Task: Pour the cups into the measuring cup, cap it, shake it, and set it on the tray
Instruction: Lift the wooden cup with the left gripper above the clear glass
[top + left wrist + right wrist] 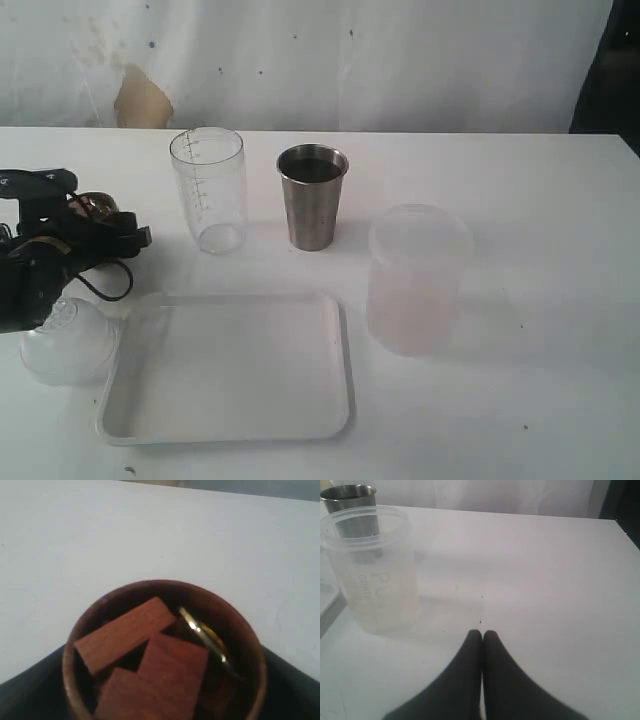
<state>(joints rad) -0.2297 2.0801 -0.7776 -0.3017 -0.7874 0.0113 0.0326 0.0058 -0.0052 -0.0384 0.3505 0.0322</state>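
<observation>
The brown wooden cup (pixel 165 650) sits between the dark fingers (pixel 30 685) of my left gripper (pixel 100 215), which is shut on it at the far left. Inside it are reddish wooden blocks and a gold ring. The clear measuring cup (pixel 208 190) stands upright to the right of that gripper. Beside it is the steel tumbler (pixel 313 197), with dark contents. The frosted plastic cup (pixel 418 280) stands further right and nearer. The dome cap (pixel 65 340) lies left of the white tray (pixel 230 368). My right gripper (pixel 482 633) is shut and empty, to the side of the frosted cup (pixel 372 570).
A white wall with a tan stain backs the table's far edge. The left arm's cables hang over the cap. A dark object stands at the far right corner (pixel 608 70).
</observation>
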